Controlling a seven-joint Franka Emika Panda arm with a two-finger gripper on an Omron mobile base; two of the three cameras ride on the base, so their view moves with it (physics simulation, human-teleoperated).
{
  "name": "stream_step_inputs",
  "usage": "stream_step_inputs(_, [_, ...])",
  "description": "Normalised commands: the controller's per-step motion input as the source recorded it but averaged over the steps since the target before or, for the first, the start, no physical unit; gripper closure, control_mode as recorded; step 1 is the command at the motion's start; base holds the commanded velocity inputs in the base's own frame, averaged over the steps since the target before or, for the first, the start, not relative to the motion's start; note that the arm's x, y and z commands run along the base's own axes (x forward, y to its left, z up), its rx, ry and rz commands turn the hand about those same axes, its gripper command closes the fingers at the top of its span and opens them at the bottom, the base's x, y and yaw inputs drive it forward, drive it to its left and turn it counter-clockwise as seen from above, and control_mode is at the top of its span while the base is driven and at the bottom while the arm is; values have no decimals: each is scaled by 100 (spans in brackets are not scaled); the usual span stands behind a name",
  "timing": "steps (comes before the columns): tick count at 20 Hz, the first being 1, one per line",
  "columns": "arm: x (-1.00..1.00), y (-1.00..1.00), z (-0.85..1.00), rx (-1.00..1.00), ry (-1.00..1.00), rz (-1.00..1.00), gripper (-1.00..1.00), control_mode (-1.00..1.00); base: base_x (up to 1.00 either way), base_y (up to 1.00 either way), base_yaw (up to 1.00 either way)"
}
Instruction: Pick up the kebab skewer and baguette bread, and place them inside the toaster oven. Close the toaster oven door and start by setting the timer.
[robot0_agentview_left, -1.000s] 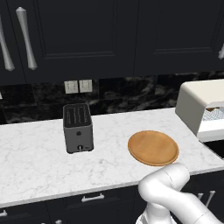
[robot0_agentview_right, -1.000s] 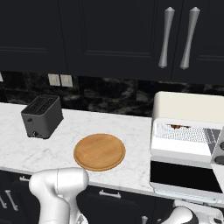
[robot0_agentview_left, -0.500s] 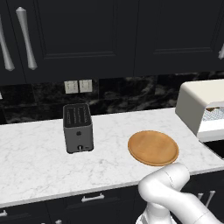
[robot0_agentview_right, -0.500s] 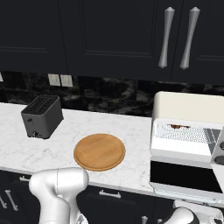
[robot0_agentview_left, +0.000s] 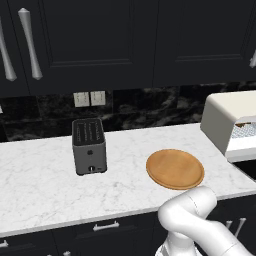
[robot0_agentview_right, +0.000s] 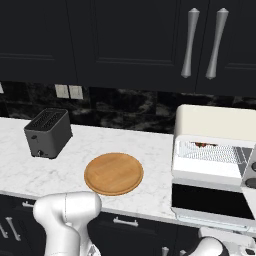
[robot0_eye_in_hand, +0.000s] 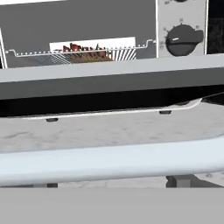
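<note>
Gripper (robot0_eye_in_hand: 179, 180) spread wide, empty, low beneath toaster oven door (robot0_agentview_right: 212, 200), which hung folded down. Door's silver handle (robot0_eye_in_hand: 109, 159) ran crosswise just above fingertips. Kebab skewer (robot0_eye_in_hand: 85, 50) sat on rack inside toaster oven (robot0_agentview_right: 215, 145).

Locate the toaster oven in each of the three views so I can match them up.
Left base view: toaster oven at the right edge, partly cut off.
Right base view: at right, its door folded down.
Hand view: close up, its cavity across the top.
Shared landmark: the wire rack inside the oven.
</note>
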Motion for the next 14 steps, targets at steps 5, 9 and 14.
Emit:
stream_step_inputs(5, [3, 0, 42, 0, -3, 0, -100, -100, 0, 0, 0])
stream_step_inputs(9, [9, 0, 40, 0, -3, 0, -100, -100, 0, 0, 0])
stream_step_inputs(14, [13, 0, 47, 0, -7, 0, -100, -100, 0, 0, 0])
